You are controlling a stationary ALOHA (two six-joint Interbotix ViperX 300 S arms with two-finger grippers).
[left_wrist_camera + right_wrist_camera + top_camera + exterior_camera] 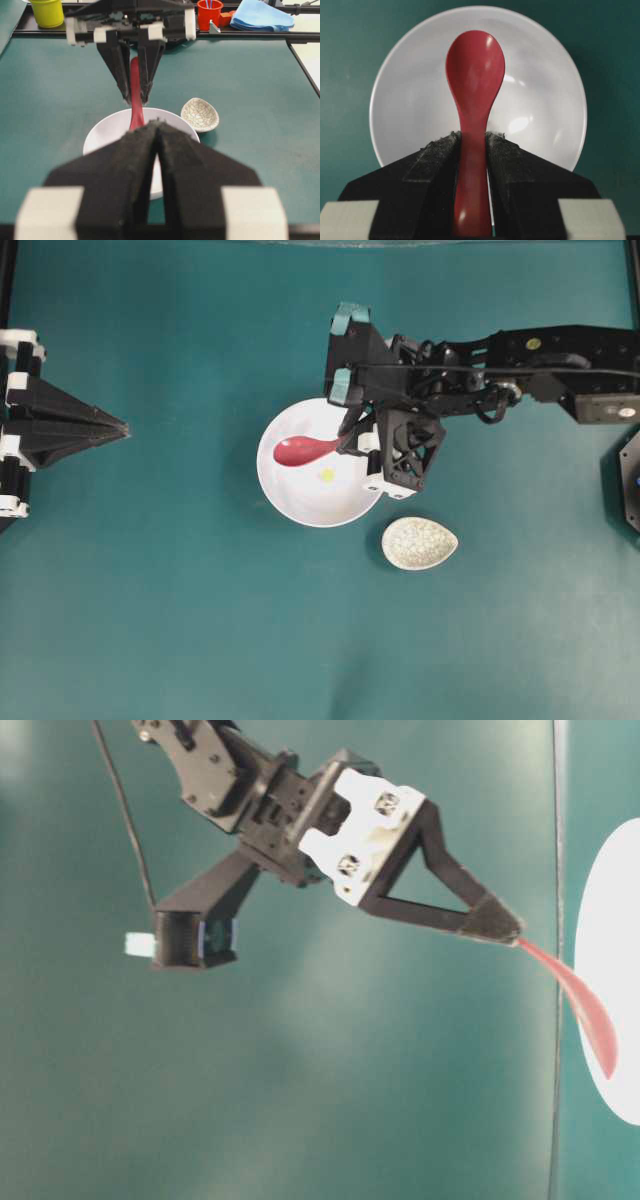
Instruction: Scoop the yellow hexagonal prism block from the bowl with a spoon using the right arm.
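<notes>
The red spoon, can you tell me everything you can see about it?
The spoon is glossy pink-red, looks like smooth plastic or ceramic, with an oval scoop and a short straight handle. The right gripper pinches its handle between black padded fingers. Its scoop is over the white bowl, above the tiny yellow block, with nothing in it.

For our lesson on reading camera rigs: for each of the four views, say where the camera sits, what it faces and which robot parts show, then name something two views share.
Overhead: above the table, looking straight down; bowl, both arms.
Table-level: low beside the table; right gripper holding the spoon.
Left wrist: behind the shut left gripper, facing the right arm.
Right wrist: behind its jaws, looking along the spoon into the bowl.
Shared: overhead and left wrist both show the speckled dish.
</notes>
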